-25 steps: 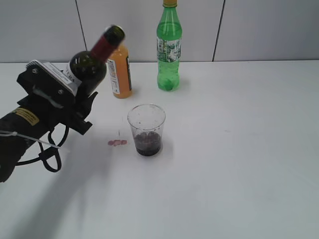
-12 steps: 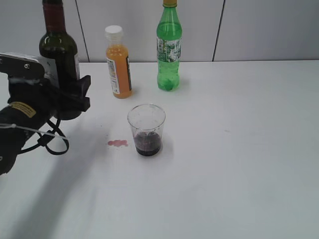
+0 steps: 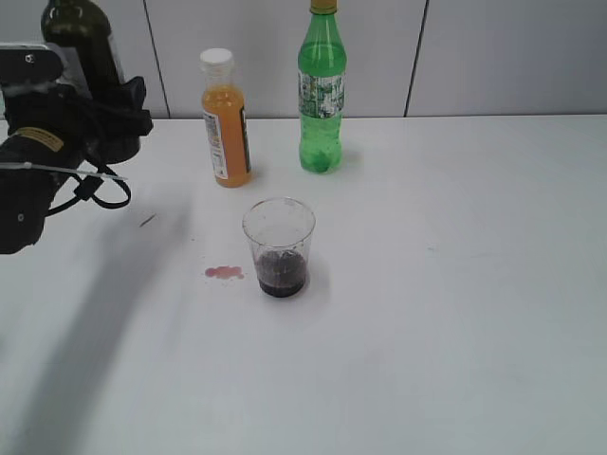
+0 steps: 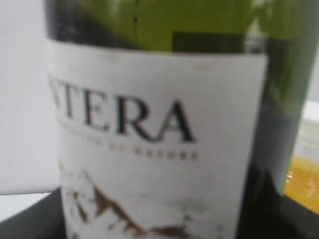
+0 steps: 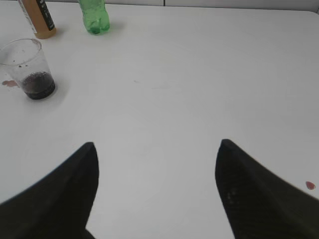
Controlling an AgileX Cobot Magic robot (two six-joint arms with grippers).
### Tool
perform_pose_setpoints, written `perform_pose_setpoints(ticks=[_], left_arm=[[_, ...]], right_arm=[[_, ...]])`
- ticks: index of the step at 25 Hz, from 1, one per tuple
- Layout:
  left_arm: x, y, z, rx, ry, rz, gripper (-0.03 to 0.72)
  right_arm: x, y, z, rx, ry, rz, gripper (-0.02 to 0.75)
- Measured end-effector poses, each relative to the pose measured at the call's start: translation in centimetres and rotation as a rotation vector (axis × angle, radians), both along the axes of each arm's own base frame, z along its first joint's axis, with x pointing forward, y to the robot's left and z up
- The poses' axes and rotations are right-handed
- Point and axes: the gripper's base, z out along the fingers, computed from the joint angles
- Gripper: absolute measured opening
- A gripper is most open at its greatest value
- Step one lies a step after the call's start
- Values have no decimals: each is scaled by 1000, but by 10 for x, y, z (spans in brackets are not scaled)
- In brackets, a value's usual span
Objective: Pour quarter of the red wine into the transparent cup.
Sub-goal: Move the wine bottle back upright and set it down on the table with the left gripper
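My left gripper (image 3: pixel 119 118) is shut on the dark wine bottle (image 3: pixel 83 43) and holds it upright at the far left of the table; the neck is cut off by the top edge. The bottle's white label (image 4: pixel 154 144) fills the left wrist view. The transparent cup (image 3: pixel 278 246) stands mid-table with dark red wine (image 3: pixel 282 274) in its bottom. It also shows in the right wrist view (image 5: pixel 27 67). My right gripper (image 5: pixel 157 149) is open and empty above bare table, out of the exterior view.
An orange juice bottle (image 3: pixel 226 118) and a green soda bottle (image 3: pixel 322 90) stand at the back by the wall. A small red spill (image 3: pixel 224 273) lies left of the cup. Another red drop (image 5: pixel 310 185) lies at the right wrist view's edge.
The left gripper tipped the wine bottle from a tilt towards the cup back to upright, then carried it up and away to the far left.
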Motion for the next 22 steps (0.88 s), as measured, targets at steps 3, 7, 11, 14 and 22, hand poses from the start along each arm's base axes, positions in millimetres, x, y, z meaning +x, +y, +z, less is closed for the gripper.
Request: perform_pose_setpoints(ticks=[3, 7, 11, 14, 22], left_arm=[[15, 0, -9, 8, 0, -1, 554], [33, -4, -28, 19, 15, -9, 554], [45, -8, -51, 29, 29, -11, 554], [48, -8, -67, 38, 24, -7, 554], [46, -4, -95, 8, 76, 38, 554]], right_arm=[[0, 0, 0, 0, 0, 0, 585], [0, 0, 0, 0, 0, 0, 585], [0, 0, 0, 0, 0, 0, 585], [0, 0, 0, 0, 0, 0, 585], [0, 0, 0, 0, 0, 0, 585]])
